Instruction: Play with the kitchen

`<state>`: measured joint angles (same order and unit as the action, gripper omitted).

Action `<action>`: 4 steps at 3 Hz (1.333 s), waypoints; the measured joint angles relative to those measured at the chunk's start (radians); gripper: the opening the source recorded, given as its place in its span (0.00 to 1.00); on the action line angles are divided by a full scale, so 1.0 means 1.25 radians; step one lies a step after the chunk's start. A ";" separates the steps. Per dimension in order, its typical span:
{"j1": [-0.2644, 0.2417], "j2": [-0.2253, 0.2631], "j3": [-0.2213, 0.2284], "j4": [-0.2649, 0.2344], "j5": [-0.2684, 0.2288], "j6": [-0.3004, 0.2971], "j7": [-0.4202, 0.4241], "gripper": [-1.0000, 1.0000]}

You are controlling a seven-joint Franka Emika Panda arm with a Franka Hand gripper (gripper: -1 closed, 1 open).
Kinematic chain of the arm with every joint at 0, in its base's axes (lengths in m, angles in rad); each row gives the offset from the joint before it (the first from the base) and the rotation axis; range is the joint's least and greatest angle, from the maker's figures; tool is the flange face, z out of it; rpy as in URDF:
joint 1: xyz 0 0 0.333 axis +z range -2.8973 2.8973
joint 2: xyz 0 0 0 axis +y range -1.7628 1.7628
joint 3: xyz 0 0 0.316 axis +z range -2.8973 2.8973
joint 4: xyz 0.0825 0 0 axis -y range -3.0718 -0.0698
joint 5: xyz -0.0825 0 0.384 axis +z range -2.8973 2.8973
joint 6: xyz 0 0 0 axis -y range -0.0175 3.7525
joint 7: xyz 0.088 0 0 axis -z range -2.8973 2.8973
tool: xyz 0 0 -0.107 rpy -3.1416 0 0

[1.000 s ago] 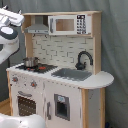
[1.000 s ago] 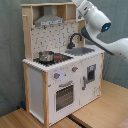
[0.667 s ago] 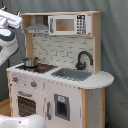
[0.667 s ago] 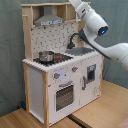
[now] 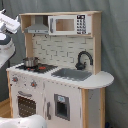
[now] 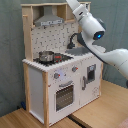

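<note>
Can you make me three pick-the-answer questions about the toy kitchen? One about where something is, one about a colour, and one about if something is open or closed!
1. Where does the small pot stand?
A. in the sink
B. on the stovetop
C. on the floor

2. What colour is the faucet?
A. black
B. yellow
C. pink

3. How is the oven door?
A. hanging wide open
B. taken off
C. closed

Answers:
1. B, the pot sits on the stovetop in both exterior views, beside the sink, not in it.
2. A, the curved faucet behind the sink is black.
3. C, the oven door lies flat against the front of the kitchen.
</note>
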<state>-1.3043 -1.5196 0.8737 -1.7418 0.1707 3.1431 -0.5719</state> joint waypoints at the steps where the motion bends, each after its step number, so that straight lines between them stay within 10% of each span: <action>1: -0.008 -0.021 -0.003 0.008 -0.001 -0.060 0.066 1.00; 4: -0.036 -0.008 0.014 0.080 -0.007 -0.270 0.221 1.00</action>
<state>-1.3497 -1.5301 0.8917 -1.6422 0.1624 2.8050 -0.2957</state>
